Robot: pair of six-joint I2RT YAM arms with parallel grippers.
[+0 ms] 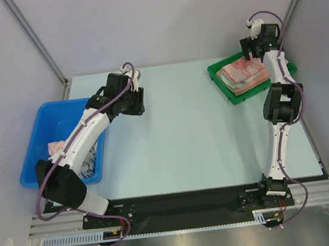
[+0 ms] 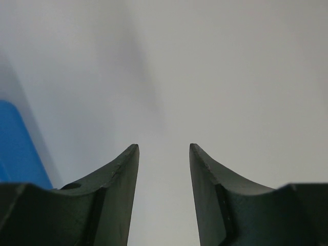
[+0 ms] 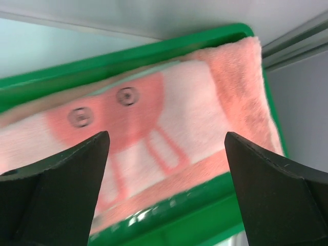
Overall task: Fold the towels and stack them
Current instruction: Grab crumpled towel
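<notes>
Right gripper [image 3: 166, 141] was over the green tray [image 1: 220, 86] at the far right of the table [image 1: 184, 132]. Its jaws stood wide apart with nothing between them. In the right wrist view the fingers framed the top towel [image 3: 200, 97] of the stack: salmon-pink terry with a white panel carrying a pink printed figure and two small round marks. The fingers appeared to be above the cloth; contact could not be judged. In the top view the stack of folded pink towels [image 1: 244, 74] lay inside the tray, filling most of it, with layered edges showing on its near side. Left gripper [image 2: 164, 148] was partly open and held nothing; only the pale table surface showed between its fingertips. In the top view it hung over the far left part of the table, just right of the blue bin [image 1: 50, 119]. The bin sat at the left edge of the table. It held a pink towel [image 1: 54, 147] and, beside it, a pale patterned cloth [image 1: 91, 162] partly hidden behind the left arm. A strip of the bin also showed at the left edge of the left wrist view.
</notes>
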